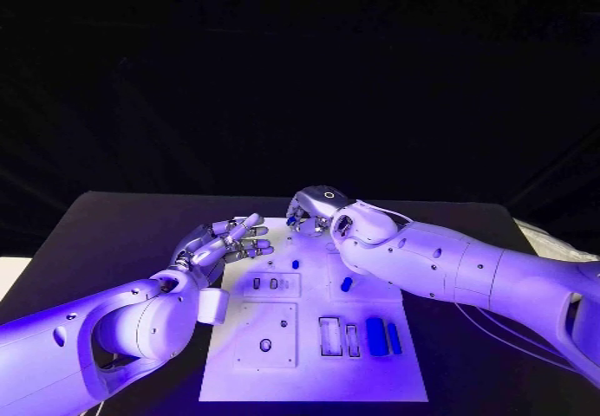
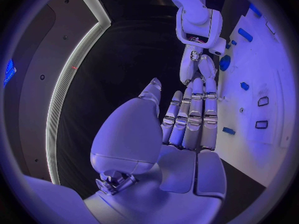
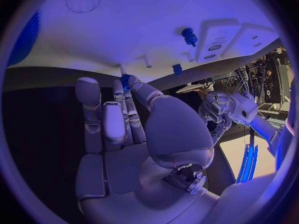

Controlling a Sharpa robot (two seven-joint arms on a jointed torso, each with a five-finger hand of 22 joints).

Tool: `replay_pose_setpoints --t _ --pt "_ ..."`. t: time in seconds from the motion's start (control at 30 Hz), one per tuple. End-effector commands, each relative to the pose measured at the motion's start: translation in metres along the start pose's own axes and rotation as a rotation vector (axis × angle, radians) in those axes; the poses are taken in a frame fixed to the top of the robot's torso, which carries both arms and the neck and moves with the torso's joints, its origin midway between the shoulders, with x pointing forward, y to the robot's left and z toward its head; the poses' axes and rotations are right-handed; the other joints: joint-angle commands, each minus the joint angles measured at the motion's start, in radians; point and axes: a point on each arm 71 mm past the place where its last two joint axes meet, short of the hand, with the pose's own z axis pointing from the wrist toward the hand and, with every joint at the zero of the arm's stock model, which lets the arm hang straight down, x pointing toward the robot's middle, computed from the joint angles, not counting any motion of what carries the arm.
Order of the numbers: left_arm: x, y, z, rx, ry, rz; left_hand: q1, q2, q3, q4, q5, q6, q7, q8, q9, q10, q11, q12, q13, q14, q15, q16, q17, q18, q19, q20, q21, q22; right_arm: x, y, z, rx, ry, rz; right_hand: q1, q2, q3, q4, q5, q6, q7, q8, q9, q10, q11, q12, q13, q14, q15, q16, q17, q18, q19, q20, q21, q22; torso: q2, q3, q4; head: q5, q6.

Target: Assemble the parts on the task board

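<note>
At table centre lies the task board (image 1: 313, 347), a white plate reaching toward the table's (image 1: 113, 234) far half, with black surface bare to either side. Near its front right, two long blue parts (image 1: 384, 336) lie side by side next to a framed slot; one small blue part (image 1: 347, 283) sits mid-board and another (image 1: 296, 263) stands further back. Left hand (image 1: 225, 245) hovers over the board's left far edge, fingers straight and close together, holding nothing; the left wrist view shows the fingers (image 2: 196, 117) lined up, pointing toward the right hand (image 2: 198, 67). Right hand (image 1: 319, 208) is at the board's far edge, fingers bent downward. The right wrist view shows what the head view also shows: a small blue piece (image 3: 126, 80) pinched at the fingertips, just off the board's rim (image 3: 93, 64).
</note>
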Motion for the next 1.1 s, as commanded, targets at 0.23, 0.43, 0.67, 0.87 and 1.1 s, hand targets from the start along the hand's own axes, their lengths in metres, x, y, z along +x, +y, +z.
replay_pose_setpoints --t 0.23,0.43,0.67,0.87,1.1 --pt "0.002 -0.001 0.001 0.009 0.024 -0.001 0.002 0.011 0.001 -0.008 -0.001 -0.003 0.007 -0.003 -0.001 -0.001 0.005 -0.005 -0.001 -0.005 0.003 -0.006 0.001 0.008 0.003 0.001 0.004 0.001 0.006 -0.006 -0.005 0.037 0.041 -0.065 0.002 -0.006 0.008 0.003 0.006 0.004 0.006 0.005 0.017 -0.002 0.002 -0.002 0.000 0.036 0.002 0.006 0.004 -0.008 -0.006 0.005 0.010 0.004 0.003 0.0001 0.0022 0.000 -0.003" --pt "0.001 -0.001 0.001 0.009 0.022 0.000 0.002 0.011 0.001 -0.008 -0.001 -0.003 0.007 -0.003 -0.001 -0.001 0.005 -0.005 -0.001 -0.005 0.003 -0.006 0.001 0.008 0.003 0.001 0.004 0.001 0.003 -0.006 -0.009 0.025 0.016 -0.059 -0.001 -0.009 0.008 0.007 0.006 0.005 0.005 0.005 0.018 -0.001 0.002 -0.001 0.000 0.036 0.002 0.008 0.006 -0.008 -0.006 0.006 0.011 0.006 0.005 0.0000 0.0030 0.001 -0.007" --pt "0.000 -0.002 0.001 0.010 0.020 0.000 0.002 0.011 0.001 -0.008 -0.001 -0.003 0.007 -0.003 -0.001 -0.001 0.005 -0.005 -0.001 -0.005 0.003 -0.006 0.001 0.008 0.003 0.001 0.004 0.001 -0.001 -0.008 -0.013 0.027 -0.004 -0.058 -0.002 -0.011 0.008 0.008 0.007 0.006 0.005 0.006 0.019 -0.001 0.001 -0.001 0.000 0.037 0.002 0.010 0.008 -0.007 -0.007 0.006 0.012 0.006 0.006 -0.0014 0.0033 0.000 -0.007" --pt "0.000 -0.002 0.000 0.009 0.020 0.000 0.002 0.011 0.001 -0.008 -0.001 -0.003 0.007 -0.003 -0.001 -0.001 0.005 -0.005 -0.001 -0.005 0.003 -0.006 0.001 0.008 0.003 0.001 0.004 0.001 -0.002 -0.010 -0.015 0.030 -0.007 -0.058 -0.001 -0.014 0.008 0.008 0.008 0.007 0.004 0.006 0.019 0.000 0.001 -0.001 0.001 0.036 0.002 0.010 0.007 -0.007 -0.007 0.006 0.014 0.008 0.007 -0.0017 0.0046 -0.002 -0.007" --pt "-0.001 -0.001 0.001 0.007 0.020 0.000 0.002 0.011 0.000 -0.010 -0.001 -0.003 0.007 -0.004 -0.001 -0.001 0.005 -0.006 -0.001 -0.006 0.003 -0.008 0.002 0.007 0.002 0.001 0.004 0.001 -0.003 -0.008 -0.016 0.026 -0.017 -0.054 -0.002 -0.015 0.008 0.009 0.008 0.007 0.004 0.006 0.019 0.000 0.001 -0.001 0.001 0.036 0.002 0.010 0.008 -0.007 -0.007 0.007 0.014 0.007 0.007 -0.0030 0.0068 -0.002 -0.007"
